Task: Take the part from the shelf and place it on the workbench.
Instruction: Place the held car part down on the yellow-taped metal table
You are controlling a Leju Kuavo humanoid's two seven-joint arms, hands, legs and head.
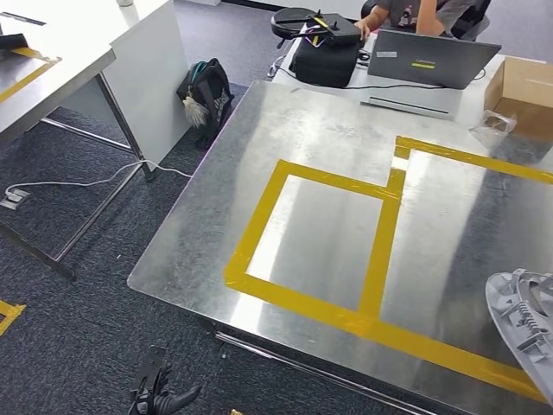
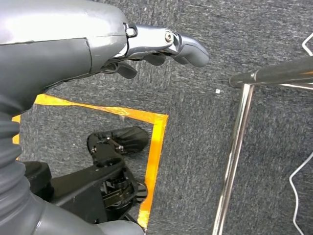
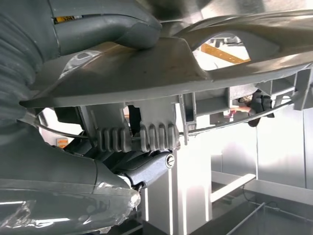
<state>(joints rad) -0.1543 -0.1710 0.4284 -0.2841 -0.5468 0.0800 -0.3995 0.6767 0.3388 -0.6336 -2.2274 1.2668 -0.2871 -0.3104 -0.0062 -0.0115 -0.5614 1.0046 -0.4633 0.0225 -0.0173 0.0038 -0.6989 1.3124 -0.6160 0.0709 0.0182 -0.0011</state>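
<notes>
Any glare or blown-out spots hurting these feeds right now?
Head view: bright ceiling reflections streak the metal workbench, strongest inside the yellow tape. Right wrist view: the background past the grey part is washed out white. Left wrist view: evenly lit, sharp.

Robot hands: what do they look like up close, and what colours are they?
The left hand has a smooth grey shell, a shiny silver metal link with a small screw, and rounded dark grey fingers. Behind it sits a grey ribbed cover like a bendy tube. The right hand looks the same: a thick grey thumb, a ribbed grey cover, and a silver screw on a dark finger.
</notes>
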